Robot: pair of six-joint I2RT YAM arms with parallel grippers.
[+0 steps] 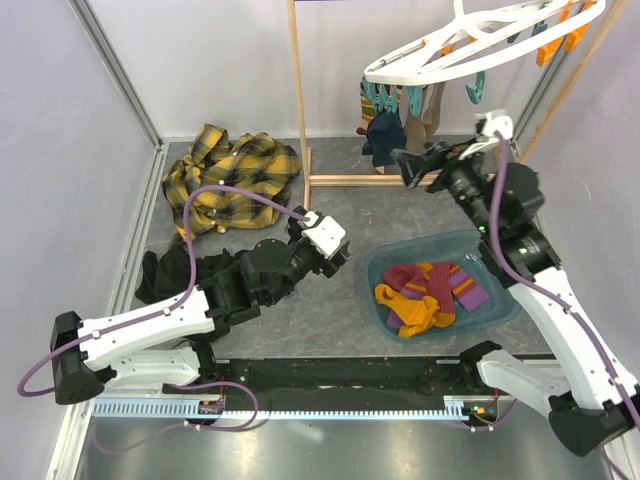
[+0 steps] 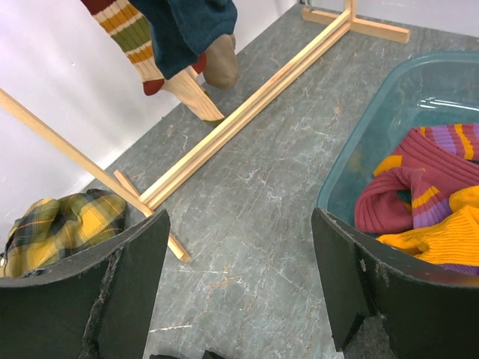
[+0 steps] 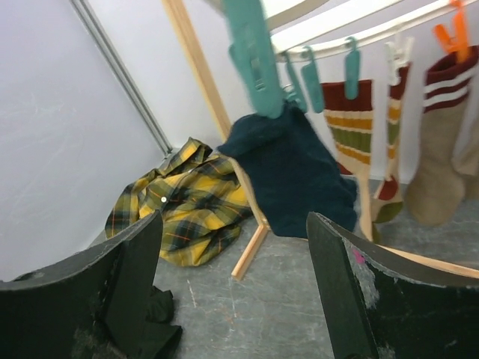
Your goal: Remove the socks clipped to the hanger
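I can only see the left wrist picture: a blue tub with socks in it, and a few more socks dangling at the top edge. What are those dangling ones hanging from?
Observer: A white ring hanger, up high at the back right.
Visitor: Is anything reaching for them?
Observer: Yes, the right gripper is raised close in front of them, jaws open and empty.
Visitor: Which one is nearest to it?
Observer: A navy sock, pinched at its top by a teal clip.

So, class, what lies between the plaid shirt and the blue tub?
The left hand, open, sits over the grey surface between the shirt and the tub. The top view shows it.
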